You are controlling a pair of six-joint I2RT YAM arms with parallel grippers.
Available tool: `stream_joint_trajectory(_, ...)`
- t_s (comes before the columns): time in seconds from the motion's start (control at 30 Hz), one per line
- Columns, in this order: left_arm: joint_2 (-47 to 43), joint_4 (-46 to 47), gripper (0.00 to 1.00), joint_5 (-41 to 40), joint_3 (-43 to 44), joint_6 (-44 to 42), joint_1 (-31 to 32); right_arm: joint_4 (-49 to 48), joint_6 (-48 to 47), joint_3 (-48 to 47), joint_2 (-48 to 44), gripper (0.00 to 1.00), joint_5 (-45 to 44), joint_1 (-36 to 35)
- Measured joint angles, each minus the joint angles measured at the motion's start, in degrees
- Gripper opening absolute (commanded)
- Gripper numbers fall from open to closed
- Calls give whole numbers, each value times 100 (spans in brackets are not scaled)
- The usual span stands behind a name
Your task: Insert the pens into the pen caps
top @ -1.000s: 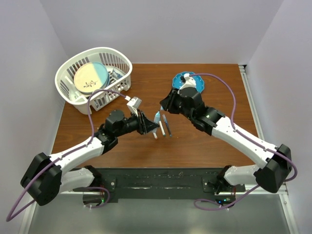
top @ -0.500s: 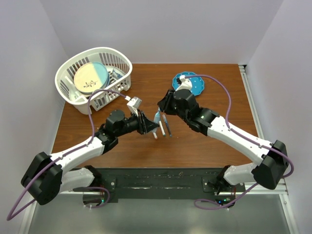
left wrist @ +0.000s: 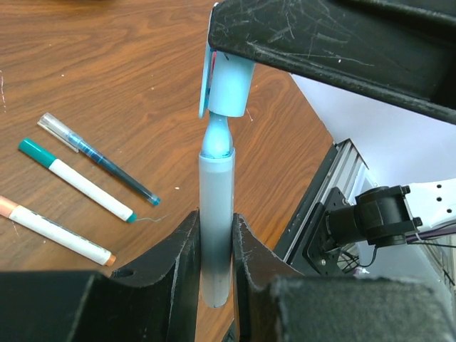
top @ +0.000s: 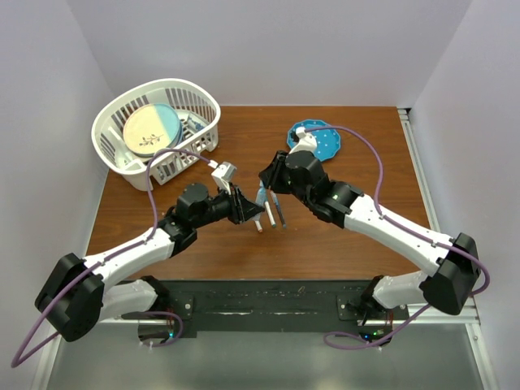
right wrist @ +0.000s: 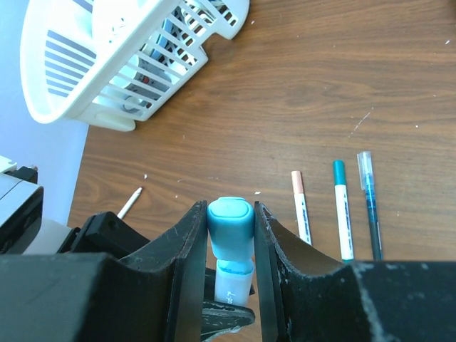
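Observation:
A thick light blue pen [left wrist: 215, 214] stands upright in my left gripper [left wrist: 215, 231], which is shut on its barrel. My right gripper [right wrist: 229, 217] is shut on the matching light blue cap [right wrist: 229, 226]. The cap [left wrist: 229, 85] sits over the pen's tip, with the narrow neck still showing below it. In the top view, the left gripper [top: 250, 210] and right gripper [top: 265, 180] meet above mid-table. Three thin pens lie on the wood: salmon-ended [right wrist: 301, 206], teal-ended [right wrist: 343, 210] and dark blue [right wrist: 370, 206]. No loose caps show.
A white slatted basket [top: 122, 106] holding a round plate [top: 150, 128] stands at the back left. A blue dish [top: 323, 140] lies at the back, behind the right arm. A small white stick [right wrist: 130, 202] lies on the table left of the grippers.
My right gripper has moved left and down with the cap, bringing it onto the pen's tip. The left arm and the loose pens have stayed put.

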State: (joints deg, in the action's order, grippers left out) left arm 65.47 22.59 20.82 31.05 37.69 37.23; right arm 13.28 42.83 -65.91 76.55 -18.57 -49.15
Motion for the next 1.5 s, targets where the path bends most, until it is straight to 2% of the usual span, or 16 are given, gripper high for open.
stream_joint_trajectory(0.47,-94,-162,0,-35,-2,-245,13,22,52,195,-22,0,-181,-136)
stream_joint_trajectory(0.7,-197,-131,0,-109,-37,-350,22,-160,181,293,-87,0,2,-157)
stream_joint_trajectory(1.13,-109,-308,0,-70,-162,-776,118,-328,522,758,-164,0,-166,-525)
stream_joint_trajectory(1.5,33,-627,0,321,-227,-909,11,-584,557,1014,35,0,-1082,-1263)
